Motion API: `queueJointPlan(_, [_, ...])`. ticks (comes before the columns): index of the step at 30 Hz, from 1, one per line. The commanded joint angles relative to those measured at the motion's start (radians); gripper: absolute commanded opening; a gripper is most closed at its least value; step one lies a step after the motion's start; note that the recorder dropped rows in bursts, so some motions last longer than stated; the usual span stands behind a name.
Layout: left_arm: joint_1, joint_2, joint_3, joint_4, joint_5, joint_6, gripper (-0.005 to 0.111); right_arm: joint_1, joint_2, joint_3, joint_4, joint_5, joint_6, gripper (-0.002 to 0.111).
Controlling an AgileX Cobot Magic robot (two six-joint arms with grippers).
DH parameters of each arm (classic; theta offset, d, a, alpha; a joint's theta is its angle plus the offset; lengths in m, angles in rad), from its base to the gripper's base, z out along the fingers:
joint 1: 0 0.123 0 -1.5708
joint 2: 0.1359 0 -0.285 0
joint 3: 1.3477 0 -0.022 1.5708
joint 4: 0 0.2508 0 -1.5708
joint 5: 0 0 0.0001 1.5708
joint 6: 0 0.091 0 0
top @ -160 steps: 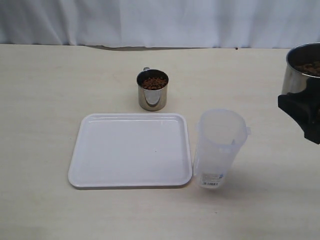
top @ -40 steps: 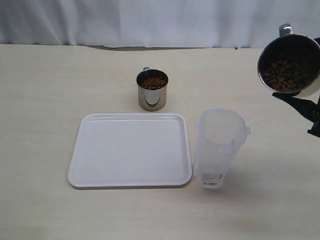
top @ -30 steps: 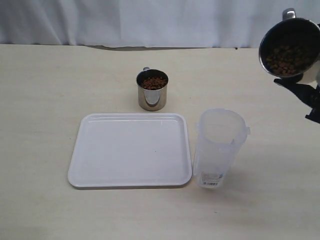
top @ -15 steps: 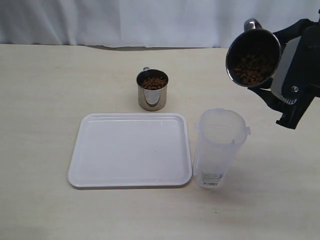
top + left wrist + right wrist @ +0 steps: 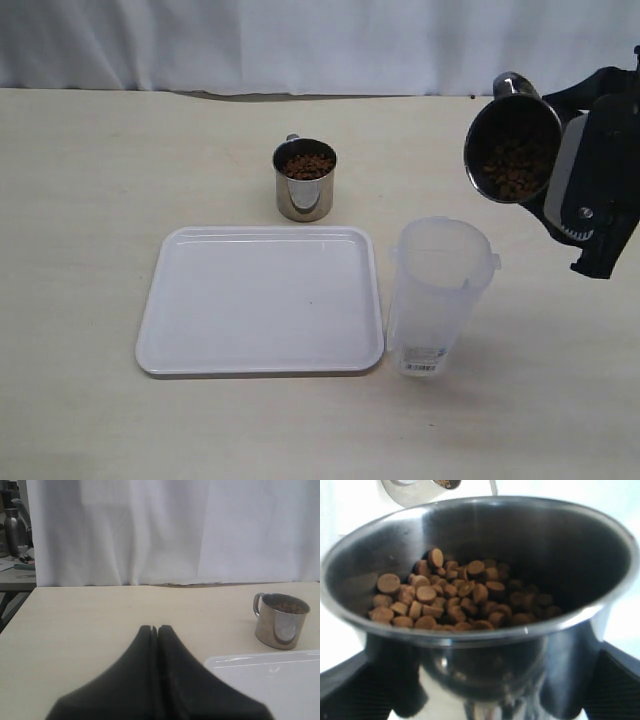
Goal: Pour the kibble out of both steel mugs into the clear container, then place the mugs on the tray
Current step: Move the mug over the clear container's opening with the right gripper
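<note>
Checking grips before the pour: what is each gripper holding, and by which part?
The right gripper clamps a steel mug by its side walls, handle free. The left gripper is shut on nothing.

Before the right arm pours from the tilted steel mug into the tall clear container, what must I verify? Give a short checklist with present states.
1. Right gripper clamps the tilted shiny steel mug: ok.
2. Reddish-brown kibble pellets all inside that mug: ok.
3. Tall translucent plastic container upright, mouth open: ok.
4. Mug lip above the container's mouth: cannot tell; the exterior view shows it offset to the right.
5. Left gripper shut, away from the pour: ok.
6. Flat white rectangular tray bare for the mugs: ok.
</note>
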Motion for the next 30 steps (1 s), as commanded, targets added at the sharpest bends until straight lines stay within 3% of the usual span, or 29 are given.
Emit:
queueJointPlan(1, [0.004,-0.004,0.003,-0.001,-0.016,0.003,0.0,0.005,-0.007,0.001,0.003,-0.015,0.004,0.005])
queueJointPlan(12, [0.004,-0.004,0.003,-0.001,-0.016,0.003,0.0,0.017,-0.007,0.001,0.003,-0.033,-0.125,0.005])
queueJointPlan(20, [0.004,-0.004,0.003,-0.003,-0.016,0.003,0.0,0.118,-0.007,0.001,0.003,0.058,-0.138,0.005])
queueJointPlan(30, [0.004,-0.004,0.003,-0.003,-0.016,0.003,0.0,0.118,-0.007,0.029,0.003,0.075,-0.264,0.005])
